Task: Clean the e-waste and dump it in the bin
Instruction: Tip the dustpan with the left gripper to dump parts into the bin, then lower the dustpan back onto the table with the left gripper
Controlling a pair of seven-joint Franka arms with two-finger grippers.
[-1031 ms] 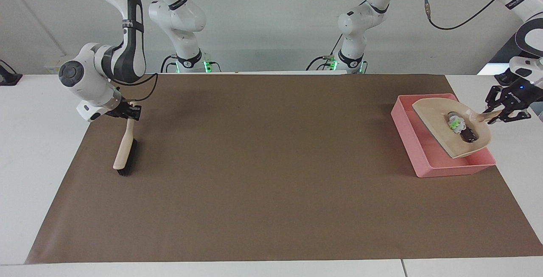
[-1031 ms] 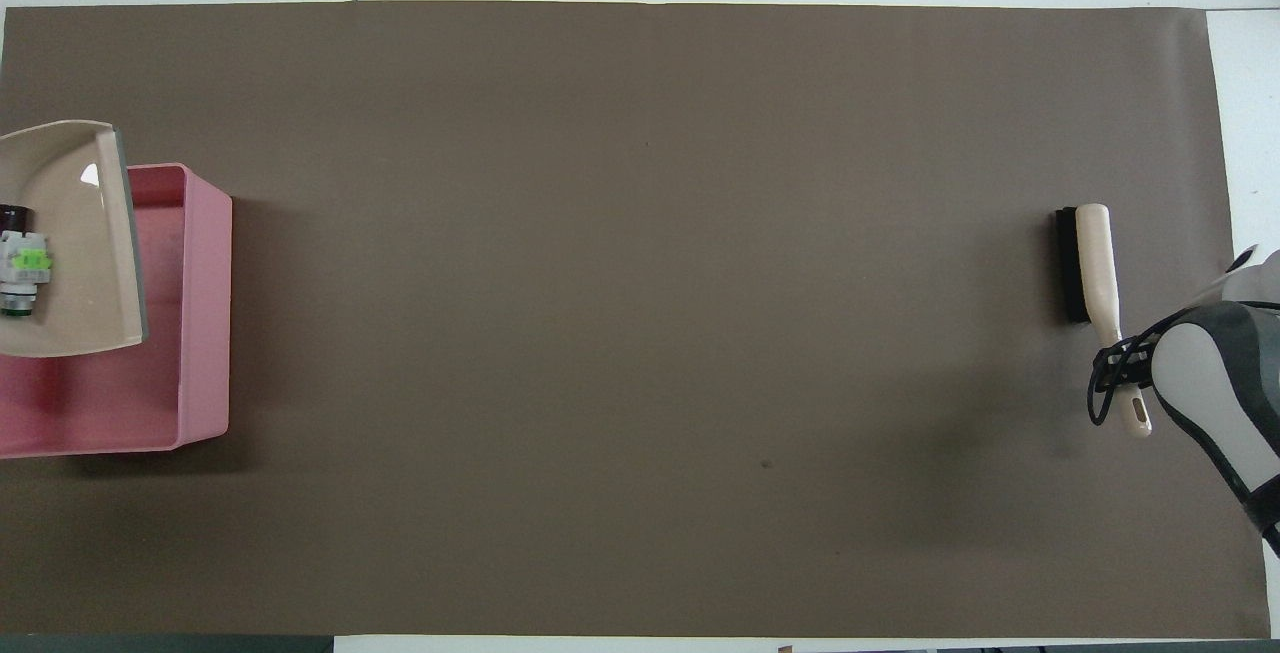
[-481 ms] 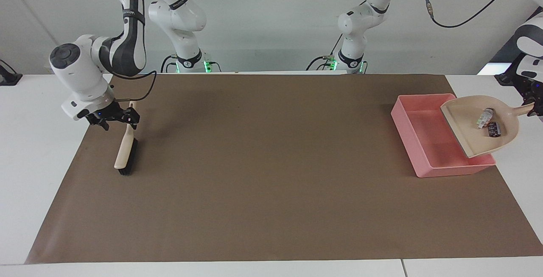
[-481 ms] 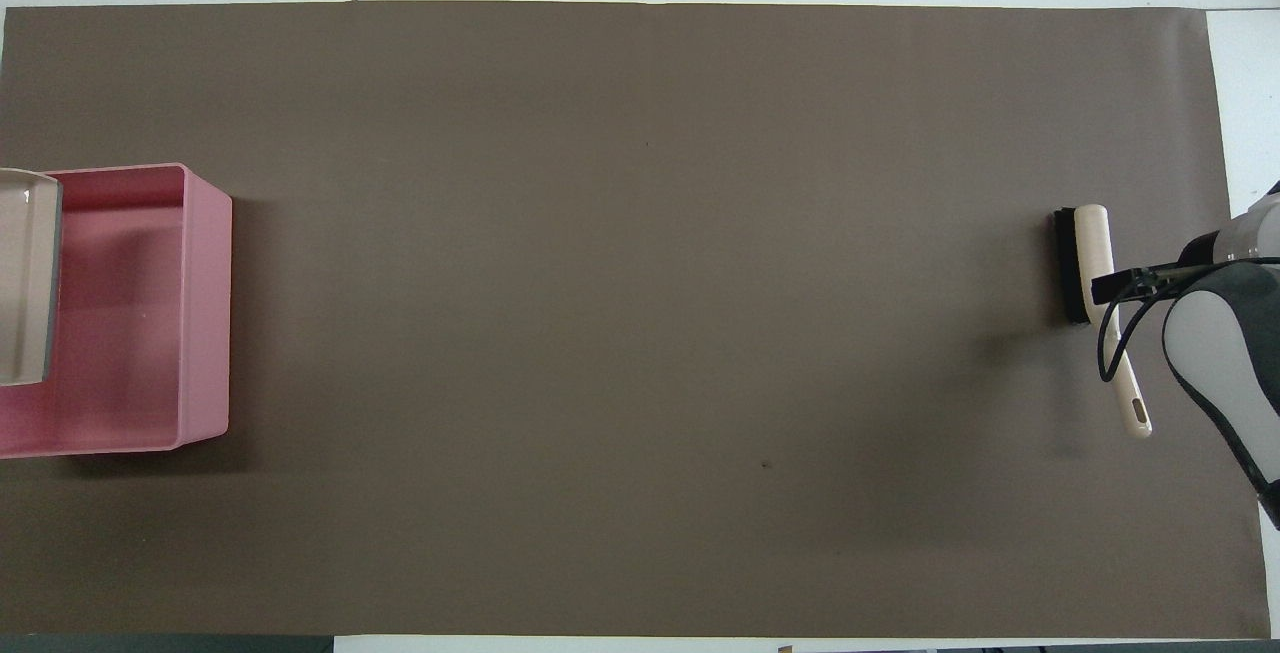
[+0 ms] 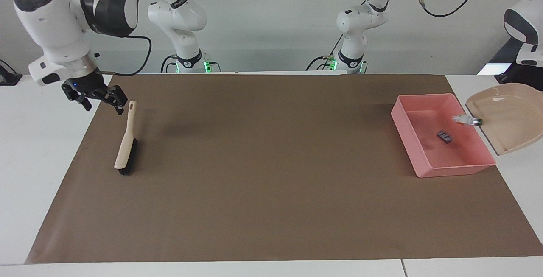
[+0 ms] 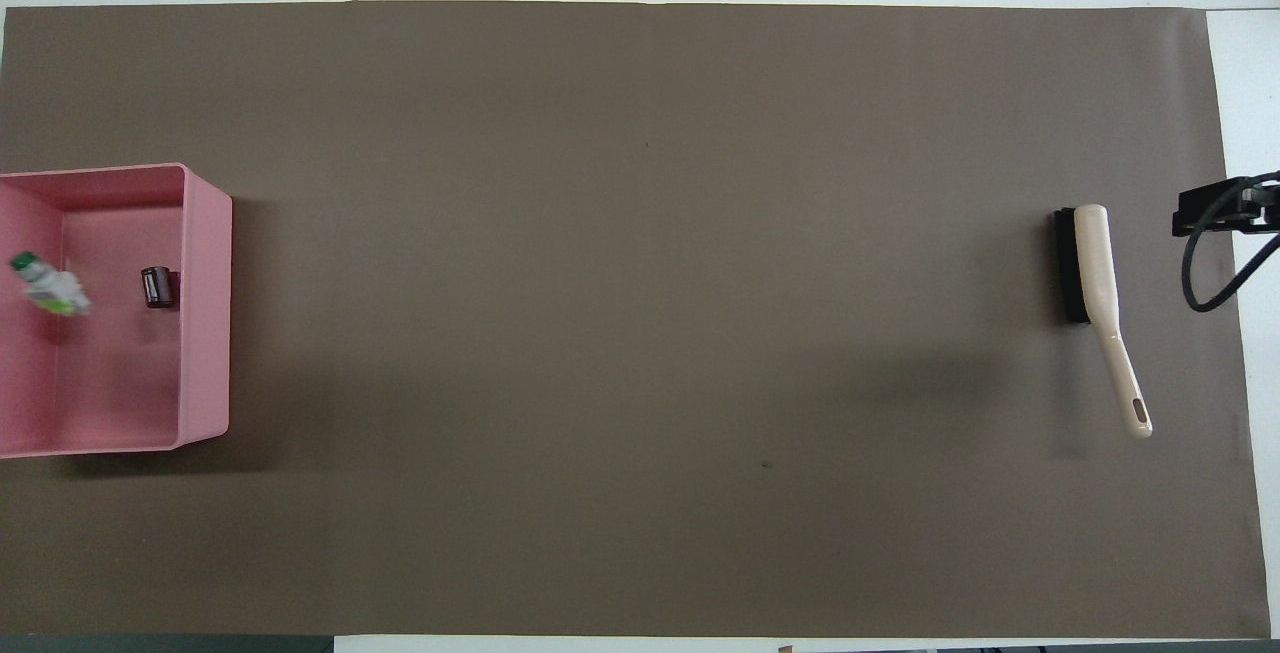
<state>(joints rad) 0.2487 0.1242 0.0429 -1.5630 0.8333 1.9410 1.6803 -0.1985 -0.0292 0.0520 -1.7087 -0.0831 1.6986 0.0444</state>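
Note:
The pink bin (image 5: 424, 164) (image 6: 205, 313) sits on the brown mat at the left arm's end. A black chip (image 5: 444, 136) (image 6: 155, 287) lies inside it. The white e-waste bit (image 5: 466, 120) (image 6: 45, 285) is blurred, over the bin just below the lip of the beige dustpan (image 5: 507, 118). The dustpan hangs tilted above the bin's outer edge, its handle running out of view toward the left arm; the left gripper itself is out of view. My right gripper (image 5: 103, 104) is open in the air beside the tip of the brush handle, holding nothing.
A beige brush (image 5: 126, 141) (image 6: 1095, 303) with black bristles lies flat on the mat at the right arm's end. The brown mat (image 5: 271, 183) covers most of the white table.
The dustpan rose and tipped, and both e-waste bits slid out toward the bin. The right gripper opened, let go of the brush handle and lifted away; the brush stays on the mat.

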